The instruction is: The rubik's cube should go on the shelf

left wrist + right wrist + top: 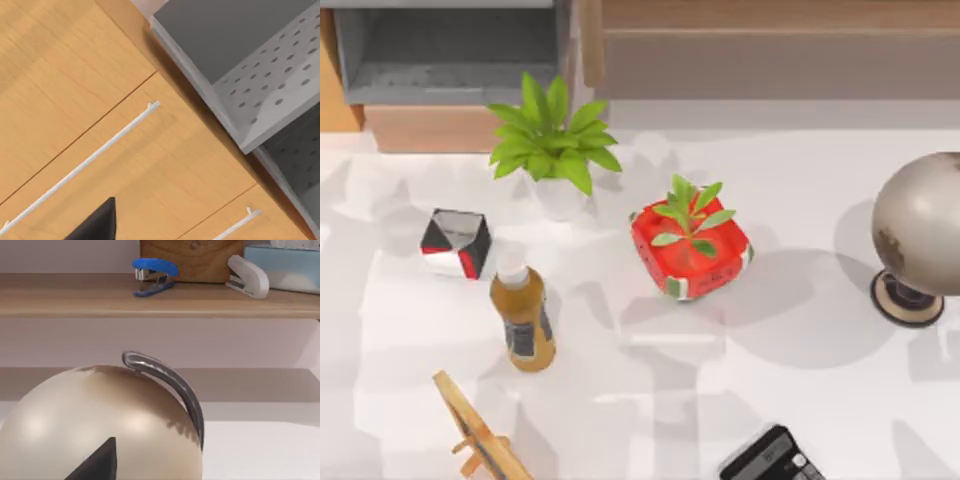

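Shelf [770, 60] at the table's far edge, right of the grey cubby [450, 50]; red planter [690, 245] mid-table.

Left gripper [95, 225] close before a wooden drawer front [150, 165] beside the cubby. Right gripper [97, 462] just in front of the globe [100, 425], facing a wooden ledge [75, 302] bearing a blue stapler [152, 275]. Spread or pressed together: cannot tell for either.

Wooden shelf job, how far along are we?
Nothing looks done: the light-brown wooden shelf carries a blue stapler, a white stapler and a pale blue box. No grasp looks under way; the right wrist camera faces the beige globe. Grasping, carrying and placing all remain.
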You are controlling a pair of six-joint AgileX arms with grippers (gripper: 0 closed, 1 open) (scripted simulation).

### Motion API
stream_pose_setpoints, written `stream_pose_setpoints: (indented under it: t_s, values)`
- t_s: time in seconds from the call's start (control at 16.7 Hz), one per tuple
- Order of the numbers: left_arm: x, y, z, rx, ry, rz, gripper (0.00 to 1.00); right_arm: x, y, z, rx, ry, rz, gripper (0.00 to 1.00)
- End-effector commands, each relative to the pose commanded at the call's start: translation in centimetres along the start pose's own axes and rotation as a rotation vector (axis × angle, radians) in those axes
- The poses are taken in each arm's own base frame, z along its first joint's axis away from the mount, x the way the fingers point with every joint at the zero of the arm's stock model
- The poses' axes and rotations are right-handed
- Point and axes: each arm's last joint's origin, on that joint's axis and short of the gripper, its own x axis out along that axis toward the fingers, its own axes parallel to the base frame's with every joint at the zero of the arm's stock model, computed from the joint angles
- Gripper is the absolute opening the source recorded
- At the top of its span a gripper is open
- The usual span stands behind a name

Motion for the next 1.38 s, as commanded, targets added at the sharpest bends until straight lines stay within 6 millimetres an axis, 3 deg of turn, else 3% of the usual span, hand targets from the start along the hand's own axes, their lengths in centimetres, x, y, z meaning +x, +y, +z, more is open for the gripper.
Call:
stream_pose_setpoints:
  t_s: [0.24,0.42,0.6,0.78,0.96,1.38]
  values:
    - [7.0,2.2,-3.6,0.277,0.002,0.014,1.00,0.0,0.0,0.0,0.000,0.000,0.000,1.00]
    - [11.4,2.9,-8.0,0.472,0.004,0.023,1.00,0.0,0.0,0.0,0.000,0.000,0.000,1.00]
    - [14.5,2.6,-12.9,0.641,0.006,0.030,1.00,0.0,0.0,0.0,0.000,0.000,0.000,1.00]
    - [16.4,1.8,-17.1,0.769,0.007,0.032,1.00,0.0,0.0,0.0,0.000,0.000,0.000,1.00]
    - [17.2,1.1,-19.8,0.843,0.008,0.032,1.00,0.0,0.0,0.0,0.000,0.000,0.000,1.00]
    - [17.4,0.7,-20.1,0.854,0.006,0.028,1.00,0.0,0.0,0.0,0.000,0.000,0.000,1.00]
